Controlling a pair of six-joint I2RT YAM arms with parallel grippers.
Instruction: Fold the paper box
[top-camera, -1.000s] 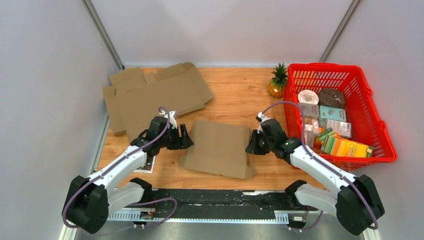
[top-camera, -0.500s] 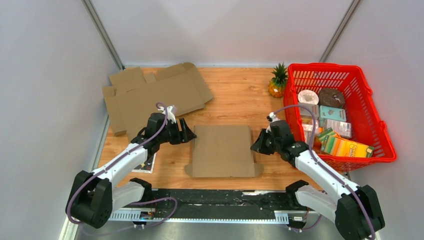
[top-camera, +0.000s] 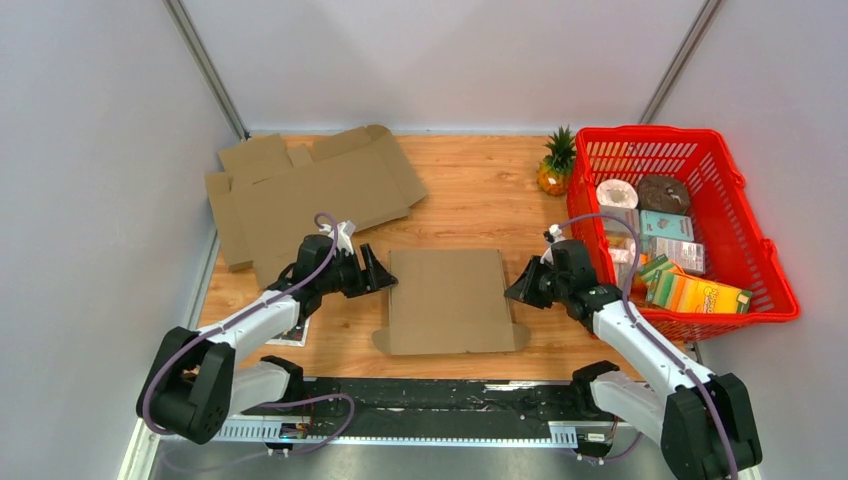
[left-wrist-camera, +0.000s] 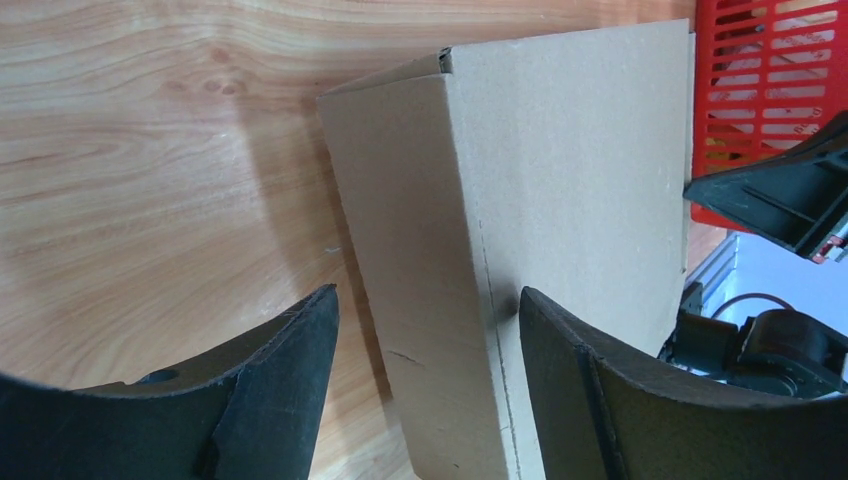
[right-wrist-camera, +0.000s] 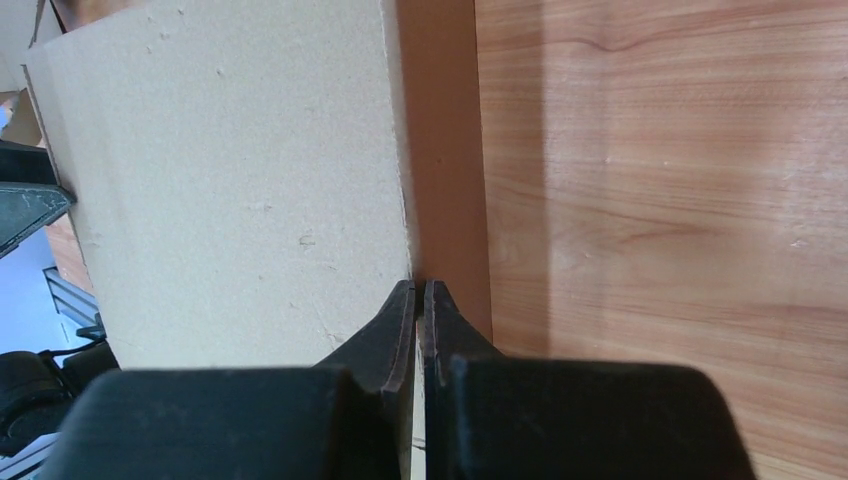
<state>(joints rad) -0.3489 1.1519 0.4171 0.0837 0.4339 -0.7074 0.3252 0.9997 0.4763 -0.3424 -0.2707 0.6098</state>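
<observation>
- Wooden table (top-camera: 470, 190) is boxed in by plain grey walls, with both arm bases bolted at the near edge.
- Unfolded cardboard sheets (top-camera: 300, 195) are spread flat across the back left corner, untouched as far as can be told.
- Red basket (top-camera: 740, 180) is parked on the right, stuffed with packaged groceries.
- The paper box (top-camera: 447, 298) is laid in the middle of the table between the two arms. It stands up with some depth, and small tabs can be seen poking out at the near corners. The left and right side walls are stood up but no flaps are tucked, so the fold is judged to be partly done.
- The left gripper (left-wrist-camera: 428, 300) is held wide open, with the box's left edge framed between the fingers but not clamped.
- The right gripper (right-wrist-camera: 418, 290) is closed tight, its tips parked right at the box's right edge. Nothing can be seen pinched between them, so it's probably being used as a pusher or stop.
- A small pineapple (top-camera: 553, 165) is stood just left of the basket.
- Writing: print can be made out on the basket packages and on a white sheet (top-camera: 295, 330) under the left arm, but none of it can be read at this size.
</observation>
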